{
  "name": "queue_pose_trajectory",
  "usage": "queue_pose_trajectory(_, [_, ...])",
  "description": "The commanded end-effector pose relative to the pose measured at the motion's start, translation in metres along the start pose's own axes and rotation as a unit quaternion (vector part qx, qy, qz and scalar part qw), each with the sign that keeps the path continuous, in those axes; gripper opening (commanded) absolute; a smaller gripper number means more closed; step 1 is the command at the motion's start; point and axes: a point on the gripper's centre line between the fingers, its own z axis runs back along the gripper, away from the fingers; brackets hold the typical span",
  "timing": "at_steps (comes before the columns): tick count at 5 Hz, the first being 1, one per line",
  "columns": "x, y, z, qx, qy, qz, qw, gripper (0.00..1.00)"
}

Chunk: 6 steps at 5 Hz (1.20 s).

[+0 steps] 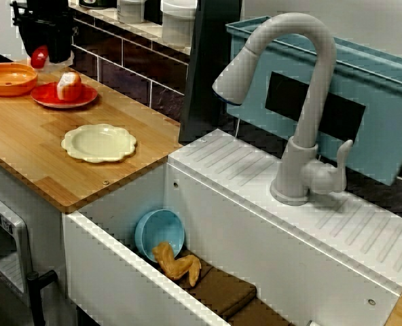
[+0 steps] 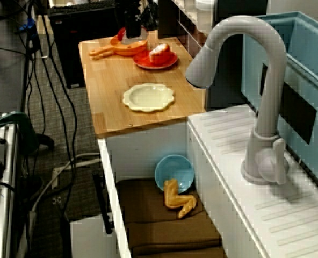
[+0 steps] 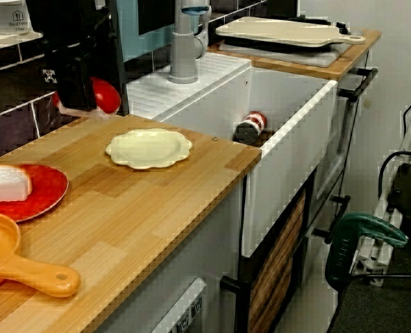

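Orange pan (image 3: 11, 260) sits closest in the view from the counter's end, its handle pointing toward the front edge of the wooden counter (image 3: 157, 215). Just behind it is a red plate (image 3: 42, 187) carrying a white wedge (image 3: 4, 182). Farther along, a pale scalloped plate (image 3: 150, 148) lies alone with bare wood all around it, short of the drop into the white sink (image 3: 296, 132). Back by the dark tiled wall, the black gripper (image 3: 87, 100) hangs with its fingers closed on a small red object (image 3: 107, 96), which sits beyond the red plate and well apart from the scalloped one. A black post (image 1: 211, 68) stands upright where counter meets sink, narrowing the room on that side. In the view over the sink, a blue bowl (image 1: 161, 233) leans on edge in the basin, an orange-yellow piece (image 1: 177, 263) touching it on a brown cloth (image 1: 221, 292). The grey faucet (image 1: 303, 102) arches above.
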Motion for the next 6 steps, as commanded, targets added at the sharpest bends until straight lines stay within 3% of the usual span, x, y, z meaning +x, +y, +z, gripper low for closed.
queue_pose_trajectory(1, [0.005, -0.012, 0.073, -0.008, -0.061, -0.019, 0.9979, 0.0])
queue_pose_trajectory(3, [0.007, -0.032, 0.098, -0.002, -0.071, -0.035, 0.9969, 0.0])
queue_pose_trajectory(6, [0.011, -0.07, 0.114, 0.006, -0.069, -0.079, 0.9945, 0.0])
